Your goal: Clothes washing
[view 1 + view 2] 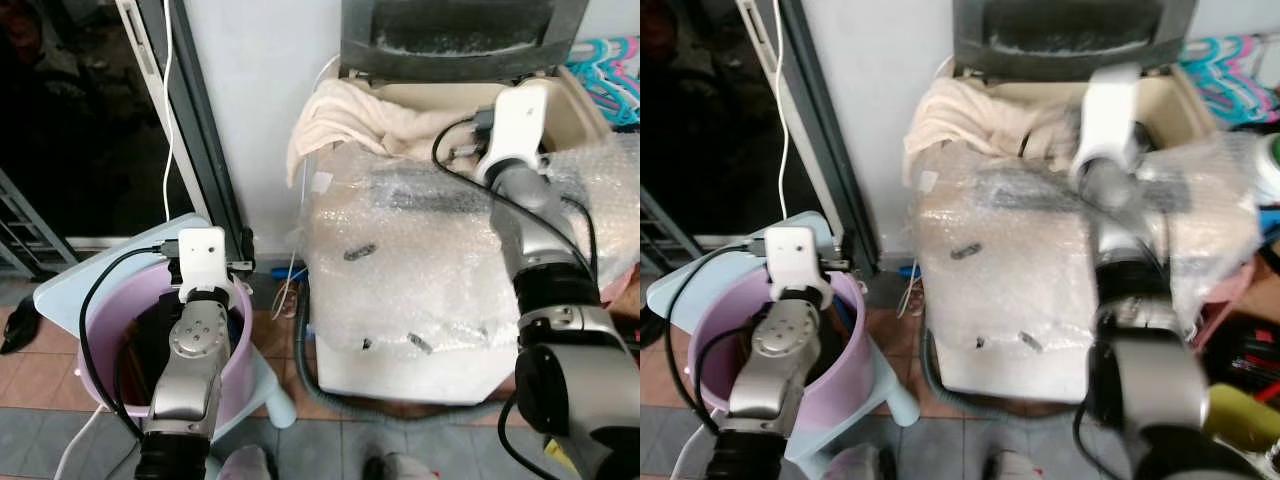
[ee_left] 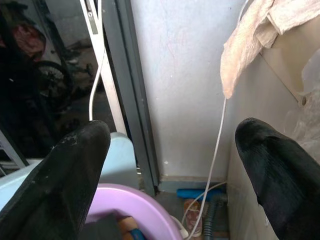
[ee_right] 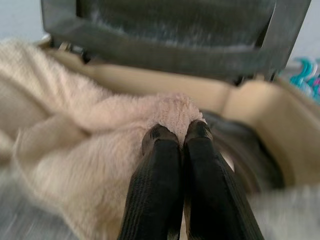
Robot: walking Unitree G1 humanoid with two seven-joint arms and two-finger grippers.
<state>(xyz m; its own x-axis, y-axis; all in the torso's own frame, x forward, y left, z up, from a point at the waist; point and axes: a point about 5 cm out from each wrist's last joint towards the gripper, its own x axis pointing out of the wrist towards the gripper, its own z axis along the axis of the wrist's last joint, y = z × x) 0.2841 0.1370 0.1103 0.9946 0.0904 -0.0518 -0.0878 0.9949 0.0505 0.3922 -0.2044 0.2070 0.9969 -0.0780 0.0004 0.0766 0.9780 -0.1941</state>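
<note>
Right gripper [image 3: 177, 132] pinches the cream towel [image 3: 95, 135] at the washing machine [image 1: 400, 260] rim (lid up); left gripper [image 2: 170, 155], fingers spread, hangs beside the machine over the pink bucket [image 1: 240, 350].

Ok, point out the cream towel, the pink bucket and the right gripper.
cream towel [image 1: 335, 115], left eye view, the fold draped over the washer's corner.
pink bucket [image 1: 238, 345], left eye view, its right wall.
right gripper [image 3: 177, 135], right wrist view, between the fingertips.

right eye view's right arm [image 1: 1110, 130] motion-blurred; purple tub [image 1: 235, 345] contents hidden behind left arm [image 1: 195, 350]
</note>
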